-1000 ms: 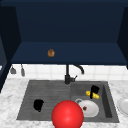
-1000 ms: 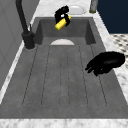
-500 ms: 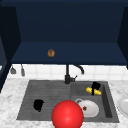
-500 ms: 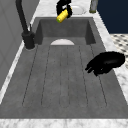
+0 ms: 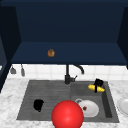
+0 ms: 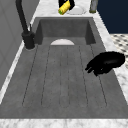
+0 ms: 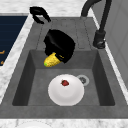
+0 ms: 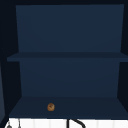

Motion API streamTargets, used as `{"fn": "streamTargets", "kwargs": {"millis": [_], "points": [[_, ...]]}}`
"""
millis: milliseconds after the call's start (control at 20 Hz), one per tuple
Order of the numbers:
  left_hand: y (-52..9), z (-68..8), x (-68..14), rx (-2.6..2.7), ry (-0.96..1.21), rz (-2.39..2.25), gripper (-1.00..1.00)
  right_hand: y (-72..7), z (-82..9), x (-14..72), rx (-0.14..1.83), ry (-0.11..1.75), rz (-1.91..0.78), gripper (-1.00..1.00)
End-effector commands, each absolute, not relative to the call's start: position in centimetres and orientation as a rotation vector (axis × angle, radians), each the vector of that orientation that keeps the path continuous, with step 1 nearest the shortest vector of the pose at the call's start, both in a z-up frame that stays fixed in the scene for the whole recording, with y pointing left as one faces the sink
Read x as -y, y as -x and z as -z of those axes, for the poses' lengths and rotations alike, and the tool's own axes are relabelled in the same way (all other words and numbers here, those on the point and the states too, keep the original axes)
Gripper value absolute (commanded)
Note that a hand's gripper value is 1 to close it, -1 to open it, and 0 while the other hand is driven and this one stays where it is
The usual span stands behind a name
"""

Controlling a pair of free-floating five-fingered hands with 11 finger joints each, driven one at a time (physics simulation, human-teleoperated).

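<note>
Corn cob sits clenched in our right hand, lifted above the sink basin; our left hand hovers relaxed. Next, we judge, a careful set-down.

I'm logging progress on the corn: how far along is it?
In hand: the right hand is curled round the corn cob, up over the basin. Not done: it rests nowhere yet; the white plate below holds just a small red bit. The left hand hovers over the drainboard.
</note>
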State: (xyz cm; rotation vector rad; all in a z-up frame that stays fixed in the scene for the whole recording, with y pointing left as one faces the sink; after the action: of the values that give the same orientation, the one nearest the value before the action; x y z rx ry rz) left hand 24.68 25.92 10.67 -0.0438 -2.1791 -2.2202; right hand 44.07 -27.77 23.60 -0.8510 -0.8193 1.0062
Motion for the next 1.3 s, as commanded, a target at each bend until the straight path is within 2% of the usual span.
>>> {"fn": "streamTargets", "kwargs": {"millis": [0, 1250], "points": [[-24.7, -10.7, -25.9, 2.179, 0.044, 2.22, 0.0, -43.4, -25.0, 28.7, 0.842, 0.85, -1.08, 1.0], [-24.7, -10.7, -25.9, 2.179, 0.044, 2.22, 0.0, -36.0, -27.7, 39.7, 0.803, 0.827, -1.046, 1.0]]}}
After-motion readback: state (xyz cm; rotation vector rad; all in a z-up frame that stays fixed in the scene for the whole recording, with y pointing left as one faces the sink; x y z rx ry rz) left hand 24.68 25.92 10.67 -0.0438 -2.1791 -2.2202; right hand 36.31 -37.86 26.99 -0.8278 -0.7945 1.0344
